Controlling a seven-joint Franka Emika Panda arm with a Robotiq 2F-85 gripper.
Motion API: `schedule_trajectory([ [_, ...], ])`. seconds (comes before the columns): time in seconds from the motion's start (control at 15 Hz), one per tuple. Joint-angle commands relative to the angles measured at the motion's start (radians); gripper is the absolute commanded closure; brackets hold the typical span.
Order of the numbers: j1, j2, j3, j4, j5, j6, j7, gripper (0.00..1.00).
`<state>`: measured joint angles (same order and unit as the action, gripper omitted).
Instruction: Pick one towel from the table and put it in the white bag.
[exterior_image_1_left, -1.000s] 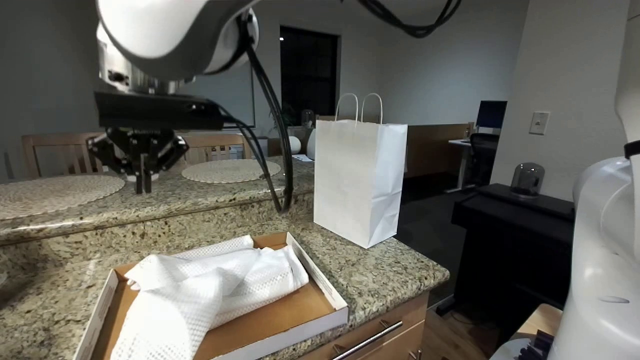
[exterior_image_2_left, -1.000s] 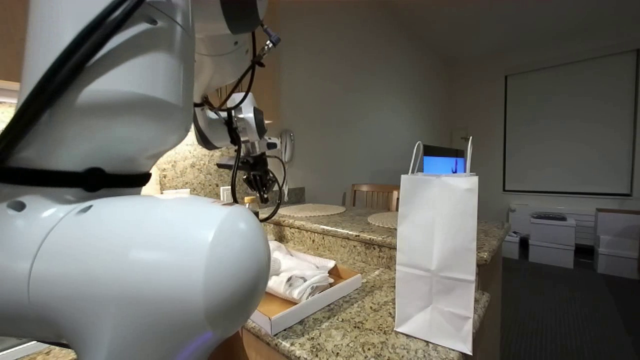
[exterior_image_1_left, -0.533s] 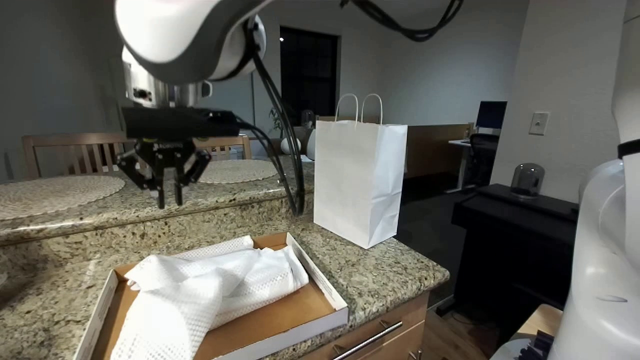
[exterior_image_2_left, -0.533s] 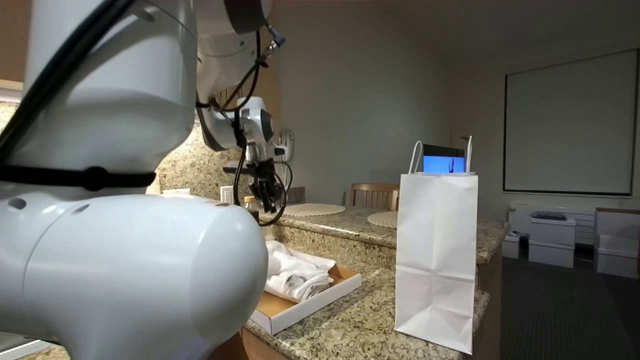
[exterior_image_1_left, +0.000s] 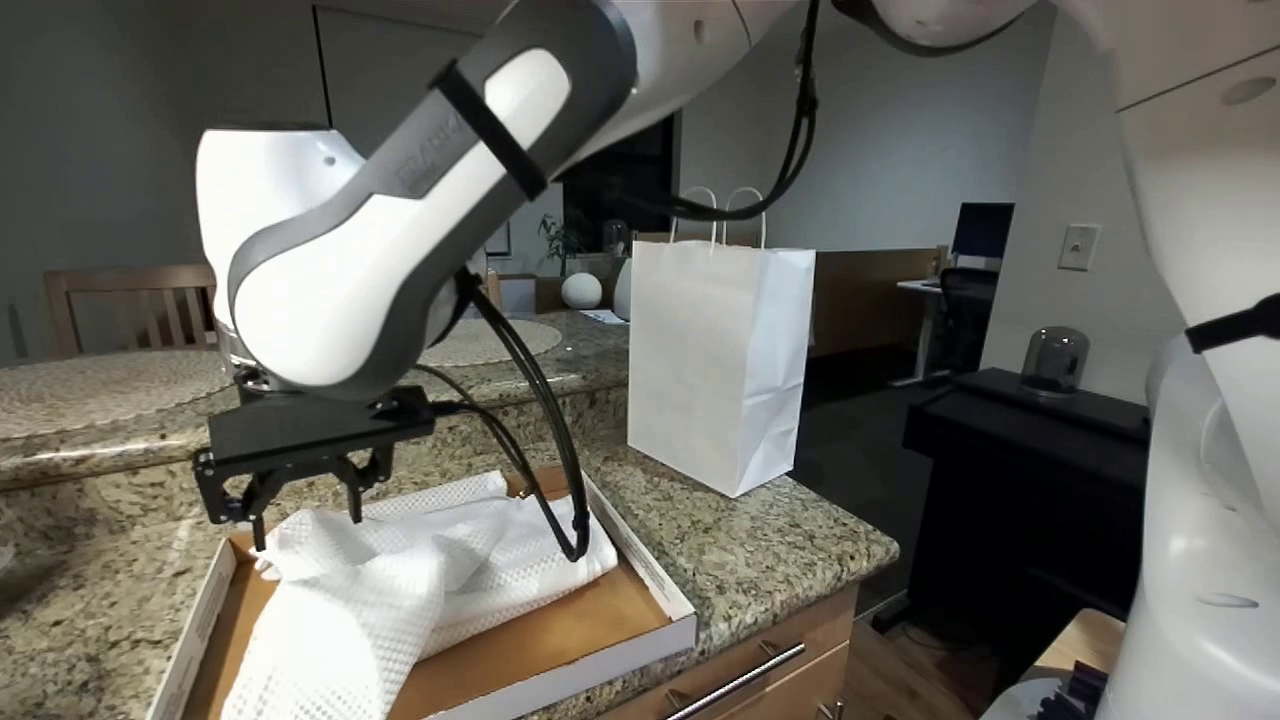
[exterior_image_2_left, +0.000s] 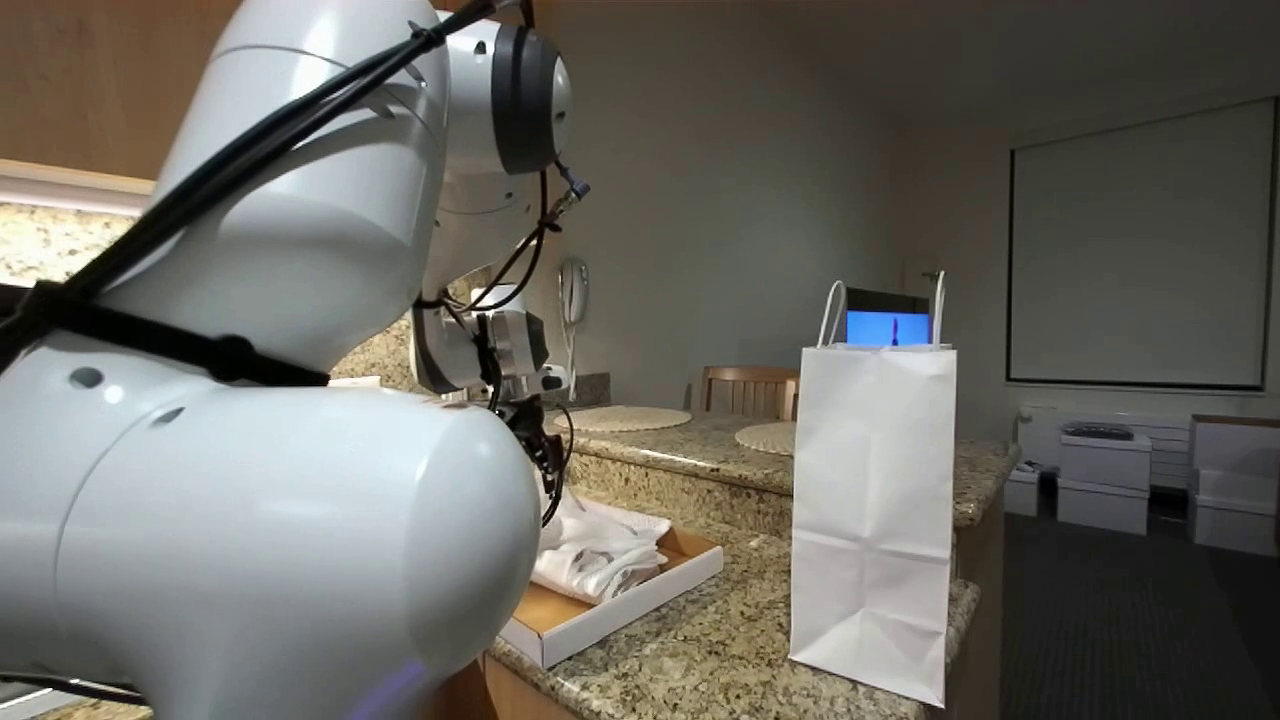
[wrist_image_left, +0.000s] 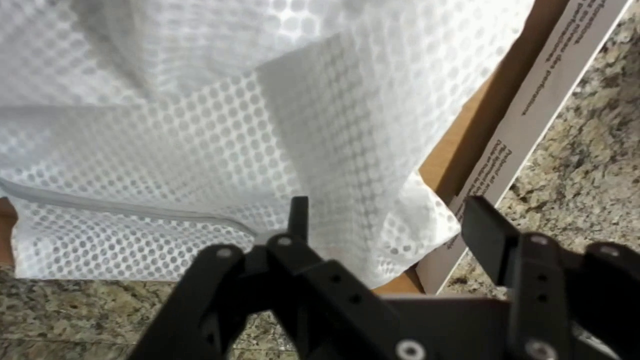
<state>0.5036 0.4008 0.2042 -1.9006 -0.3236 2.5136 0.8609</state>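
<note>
Tool (exterior_image_1_left: 307, 532) spread wide above towel (wrist_image_left: 215, 150), near tray edge (wrist_image_left: 525, 130).

Can't see inside the bag (exterior_image_1_left: 700, 362) at all, arm (exterior_image_2_left: 300, 480) blocks some of the towels (exterior_image_2_left: 600, 555) in an exterior view, and wrist view crops them up top.

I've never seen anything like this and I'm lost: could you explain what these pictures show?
The machine is a white-and-grey jointed robot arm, ending in a black two-fingered gripper, a mechanical hand. The wide pictures are taken from two spots outside the robot, the close-up from its wrist. On the speckled beige-grey granite counter lies a shallow brown cardboard tray with white sides; in it are rumpled white dotted cloth towels. Apart from it stands a tall white paper bag with looped handles. The gripper hangs open over the towels' edge, holding nothing.
</note>
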Motion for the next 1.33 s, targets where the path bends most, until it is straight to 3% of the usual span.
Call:
schedule_trajectory([
  [0.0, 0.047, 0.063, -0.049, 0.057, -0.03, 0.024, 0.03, 0.0],
  [0.33, 0.11, 0.163, -0.122, 0.131, -0.078, -0.005, 0.006, 0.0],
  [0.4, 0.118, 0.181, -0.127, 0.141, -0.074, -0.01, -0.006, 0.2],
  [0.67, 0.157, 0.203, -0.167, 0.162, -0.072, -0.011, 0.002, 0.47],
  [1.07, 0.159, 0.18, -0.176, 0.154, -0.034, -0.019, -0.017, 0.85],
  [1.27, 0.118, 0.175, -0.136, 0.143, 0.04, -0.01, -0.05, 0.92],
])
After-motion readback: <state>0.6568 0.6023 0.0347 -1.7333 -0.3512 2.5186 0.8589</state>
